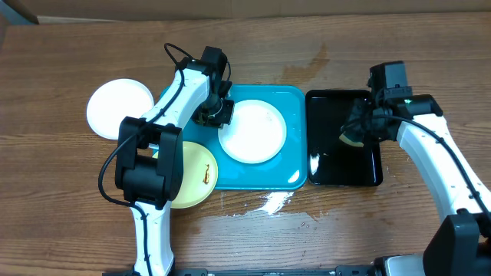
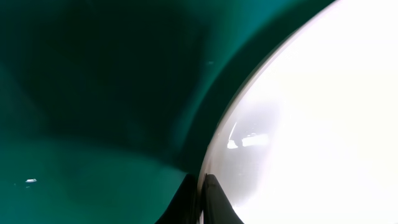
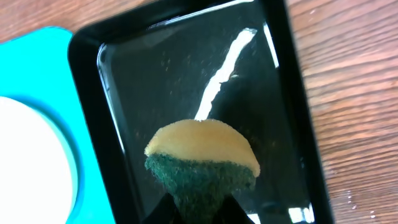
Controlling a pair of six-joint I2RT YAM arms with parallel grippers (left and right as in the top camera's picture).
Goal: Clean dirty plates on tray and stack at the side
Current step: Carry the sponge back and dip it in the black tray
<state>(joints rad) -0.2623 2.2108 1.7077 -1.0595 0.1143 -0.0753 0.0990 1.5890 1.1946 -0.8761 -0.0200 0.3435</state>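
Note:
A white plate (image 1: 253, 130) lies on the turquoise tray (image 1: 295, 100). My left gripper (image 1: 219, 113) is at the plate's left rim, its fingers (image 2: 202, 200) pinched shut on the edge of the white plate (image 2: 311, 124), with the tray floor (image 2: 93, 93) beside it. A pale yellow-green plate (image 1: 196, 172) with a small dark smear lies at the tray's front left corner, partly under my left arm. A second white plate (image 1: 115, 107) lies on the table at the left. My right gripper (image 1: 357, 132) is opening around a yellow-and-green sponge (image 3: 202, 158) above the black tray (image 3: 186, 74).
The glossy black tray (image 1: 368, 172) stands right of the turquoise tray, touching it. A wet patch (image 1: 270, 202) lies on the wooden table in front of the turquoise tray. The right wrist view shows the turquoise tray's edge (image 3: 37, 56) and the white plate (image 3: 25, 155).

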